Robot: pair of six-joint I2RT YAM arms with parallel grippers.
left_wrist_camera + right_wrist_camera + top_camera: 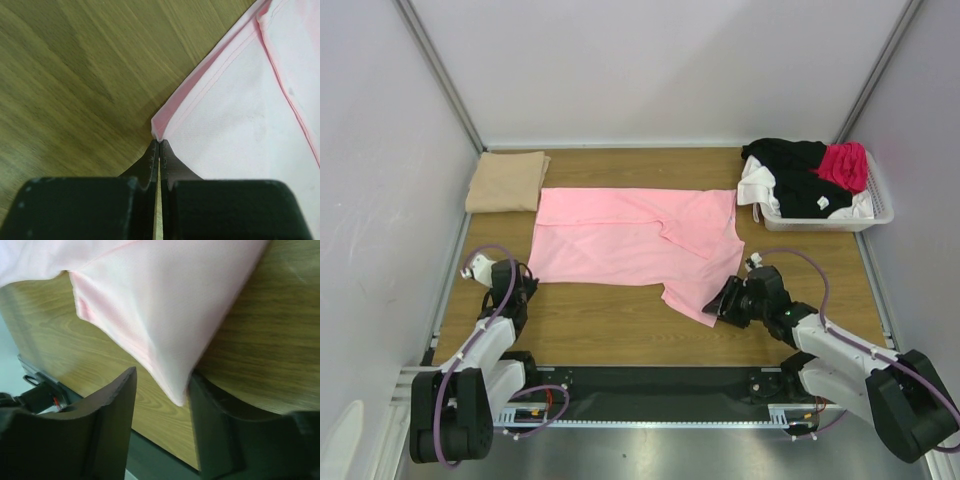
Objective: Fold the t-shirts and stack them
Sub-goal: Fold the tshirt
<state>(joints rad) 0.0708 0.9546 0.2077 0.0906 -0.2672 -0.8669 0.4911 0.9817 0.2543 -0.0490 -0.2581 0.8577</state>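
Nearest the lens, two arms are counted at the near edge of the table (610, 325), the left arm (488, 342) and the right arm (840, 352), each ending in one hand.

One pink t-shirt (620, 235) is laid out flat across the middle of the table, with a sleeve pointing toward the near right. The left hand (518, 283) is set low at the shirt's near left corner. On the left wrist view its two fingers (150, 160) are pressed fully together and their tips meet the corner of the hem. Whether any cloth is pinched cannot be told.

Over to the right hand (724, 301), which is placed at the sleeve. Its two fingers (120, 405) are held apart, and the tip of the pink cloth hangs down between them.

One tan t-shirt (507, 181) is seen folded at the far left corner, touching the pink one's edge. One white basket (883, 200) is parked at the far right, piled with black cloth (788, 153), white cloth (755, 186) and magenta cloth (845, 165). The garments in it cannot be counted.
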